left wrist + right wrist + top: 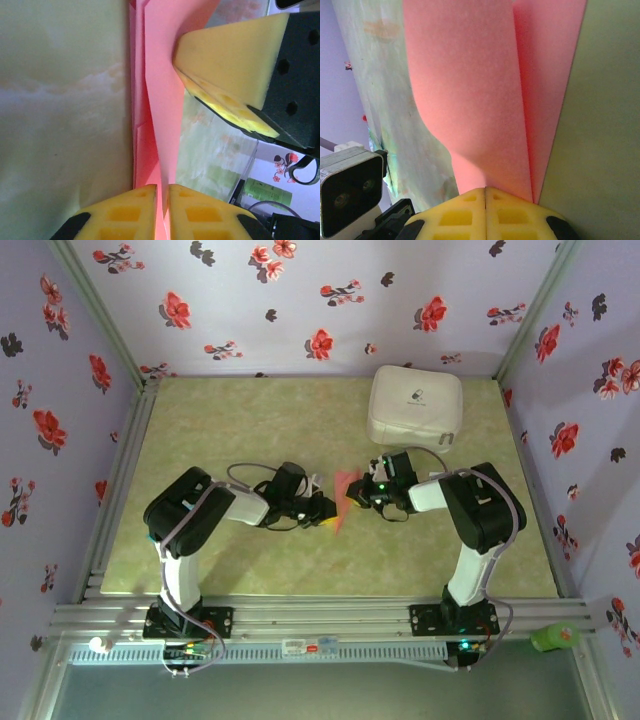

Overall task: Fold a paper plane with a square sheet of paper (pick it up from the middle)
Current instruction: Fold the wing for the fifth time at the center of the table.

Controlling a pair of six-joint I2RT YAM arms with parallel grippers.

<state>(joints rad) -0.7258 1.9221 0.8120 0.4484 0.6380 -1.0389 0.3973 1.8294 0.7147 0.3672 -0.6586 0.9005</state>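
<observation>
surface (250,430): greenish marbled top under both hands
white case (415,406): just beyond right hand
paper plane (346,498): folded, pinched between the hands
right hand (485,192): clamped on paper's edge
left hand (162,192): barely parted, paper between pads

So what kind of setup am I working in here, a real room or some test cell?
Most likely a purpose-built test booth, not a lived-in room: floral-print walls box in a small marbled green tabletop, framed by aluminium rails carrying both arm bases. A white case sits at the back.

Paper plane (345,498) between 2 hands, before case (415,406).
</observation>
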